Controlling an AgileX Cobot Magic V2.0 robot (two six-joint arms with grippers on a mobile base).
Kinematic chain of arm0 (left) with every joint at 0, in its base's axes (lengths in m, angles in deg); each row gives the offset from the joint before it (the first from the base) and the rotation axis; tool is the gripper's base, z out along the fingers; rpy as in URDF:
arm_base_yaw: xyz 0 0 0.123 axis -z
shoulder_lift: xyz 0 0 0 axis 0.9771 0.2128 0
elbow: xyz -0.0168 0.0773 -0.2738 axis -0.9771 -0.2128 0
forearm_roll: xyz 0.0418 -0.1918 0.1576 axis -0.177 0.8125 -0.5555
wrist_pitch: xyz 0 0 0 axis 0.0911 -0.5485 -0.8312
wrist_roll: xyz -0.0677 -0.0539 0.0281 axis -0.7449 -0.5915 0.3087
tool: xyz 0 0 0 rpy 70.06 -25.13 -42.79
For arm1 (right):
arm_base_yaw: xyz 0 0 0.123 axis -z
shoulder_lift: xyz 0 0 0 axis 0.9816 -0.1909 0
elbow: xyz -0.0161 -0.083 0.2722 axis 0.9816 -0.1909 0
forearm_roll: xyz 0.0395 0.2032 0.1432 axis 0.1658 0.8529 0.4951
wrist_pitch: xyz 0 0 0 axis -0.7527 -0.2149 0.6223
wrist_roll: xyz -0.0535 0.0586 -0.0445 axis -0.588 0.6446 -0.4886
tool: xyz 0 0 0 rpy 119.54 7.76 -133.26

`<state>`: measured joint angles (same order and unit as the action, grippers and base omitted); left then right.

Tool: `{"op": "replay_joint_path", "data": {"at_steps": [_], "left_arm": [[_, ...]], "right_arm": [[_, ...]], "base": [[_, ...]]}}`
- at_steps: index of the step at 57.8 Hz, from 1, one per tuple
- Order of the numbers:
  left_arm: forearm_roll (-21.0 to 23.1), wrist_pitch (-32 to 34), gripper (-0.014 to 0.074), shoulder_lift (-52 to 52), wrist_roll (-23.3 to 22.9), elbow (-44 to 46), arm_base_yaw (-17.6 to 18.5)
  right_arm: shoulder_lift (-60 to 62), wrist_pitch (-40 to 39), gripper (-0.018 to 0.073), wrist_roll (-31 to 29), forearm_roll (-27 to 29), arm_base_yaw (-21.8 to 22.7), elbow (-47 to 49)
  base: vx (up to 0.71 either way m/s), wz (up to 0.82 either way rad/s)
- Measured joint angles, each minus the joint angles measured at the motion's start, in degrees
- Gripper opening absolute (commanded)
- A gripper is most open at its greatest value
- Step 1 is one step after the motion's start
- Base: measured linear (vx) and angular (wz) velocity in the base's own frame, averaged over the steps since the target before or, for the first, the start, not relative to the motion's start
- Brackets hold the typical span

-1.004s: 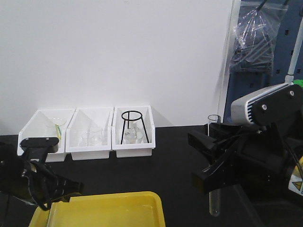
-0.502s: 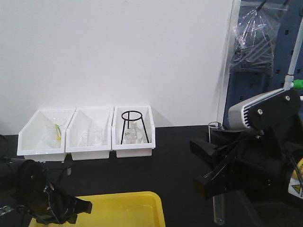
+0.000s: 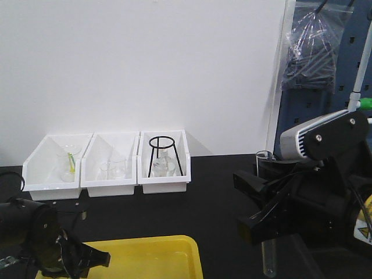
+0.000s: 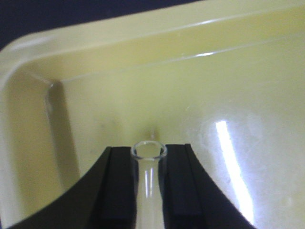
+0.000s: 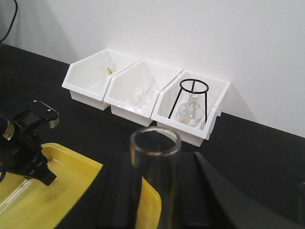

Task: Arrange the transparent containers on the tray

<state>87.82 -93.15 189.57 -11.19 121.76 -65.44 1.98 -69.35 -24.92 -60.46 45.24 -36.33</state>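
Observation:
The yellow tray [image 3: 168, 253] lies at the table's front left. My left gripper [image 3: 93, 260] hangs low over the tray's left part, shut on a slim clear test tube [image 4: 148, 183]. In the left wrist view the tube's flared rim points toward the tray's inner corner [image 4: 52, 88], between the black fingers [image 4: 119, 186]. My right gripper [image 3: 258, 203] is to the right of the tray, above the black table. It is shut on an upright test tube [image 3: 267, 258]. In the right wrist view this tube [image 5: 157, 167] stands just past the tray's right edge [image 5: 150, 210].
Three white slant-sided bins [image 3: 110, 180] line the back wall, holding small beakers [image 3: 118, 168] and a flask under a black ring stand [image 3: 161, 156]. A plastic bag [image 3: 314, 49] hangs on the blue panel at the right.
My left arm has dropped down and forward with its tube, ending low over the tray. My right gripper has shifted slightly down and right with its tube, then held still.

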Motion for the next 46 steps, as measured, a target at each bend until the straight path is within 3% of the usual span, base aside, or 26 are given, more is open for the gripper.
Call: {"op": "replay_joint_path", "data": {"at_steps": [16,24,46], "left_arm": [[-0.42,0.37,0.0020,2.71,-0.99,0.07,0.00],[-0.48,0.60,0.0070,3.39,-0.99,0.07,0.00],[-3.14,1.07,0.0458,3.38,-1.21,0.07,0.00]], "right_arm": [[0.00,0.74,-0.0011,0.00,0.00,0.00,0.00],[0.00,0.86,-0.0011,0.00,0.00,0.00,0.00],[0.00,0.90,-0.0011,0.00,0.14,0.00,0.00]], "base": [[0.00,0.00],[0.00,0.00],[0.00,0.00]]}}
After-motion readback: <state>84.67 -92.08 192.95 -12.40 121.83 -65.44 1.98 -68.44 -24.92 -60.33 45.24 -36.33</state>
